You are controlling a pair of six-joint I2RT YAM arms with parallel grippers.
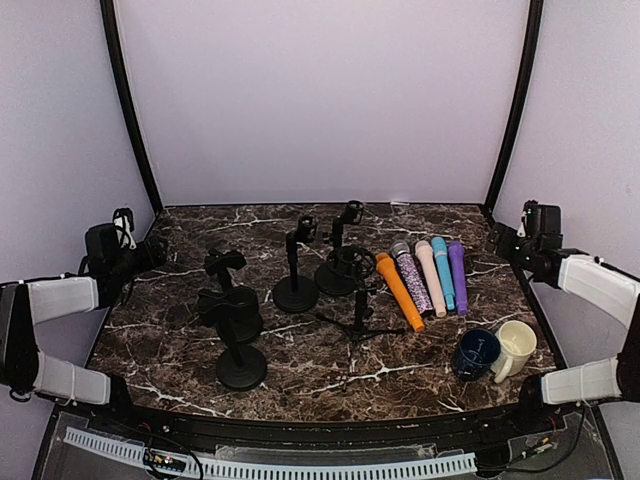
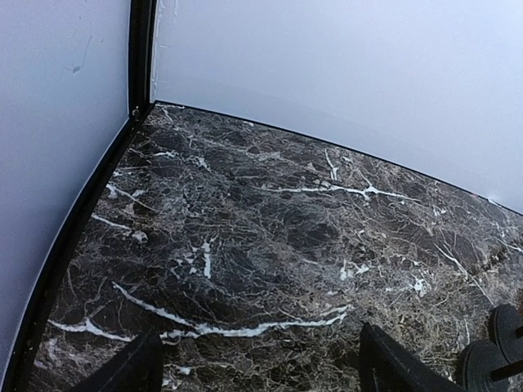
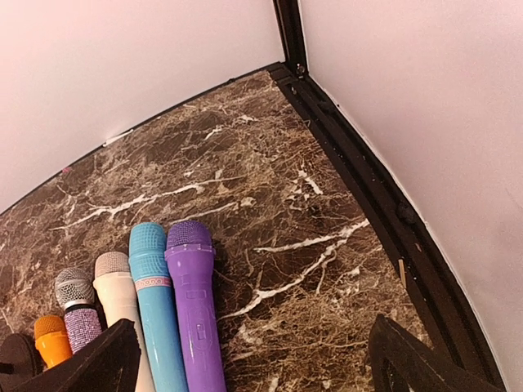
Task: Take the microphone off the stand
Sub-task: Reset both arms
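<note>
Several black microphone stands (image 1: 296, 268) stand mid-table, among them a tripod stand (image 1: 358, 300) with a ring mount. I see no microphone in any of their clips. Five microphones lie side by side to the right: orange (image 1: 400, 291), sparkly (image 1: 411, 276), cream (image 1: 430, 276), blue (image 1: 443, 271) and purple (image 1: 457, 277). The right wrist view shows the purple (image 3: 194, 310) and blue (image 3: 155, 310) ones. My left gripper (image 1: 150, 255) is open and empty at the far left over bare marble (image 2: 257, 367). My right gripper (image 1: 500, 240) is open and empty at the far right, beside the purple microphone (image 3: 253, 359).
A navy mug (image 1: 475, 352) and a cream mug (image 1: 515, 348) stand at the front right. White walls with black corner posts (image 1: 510, 110) enclose the marble table (image 1: 330, 370). Stand bases (image 2: 490, 359) show at the lower right of the left wrist view.
</note>
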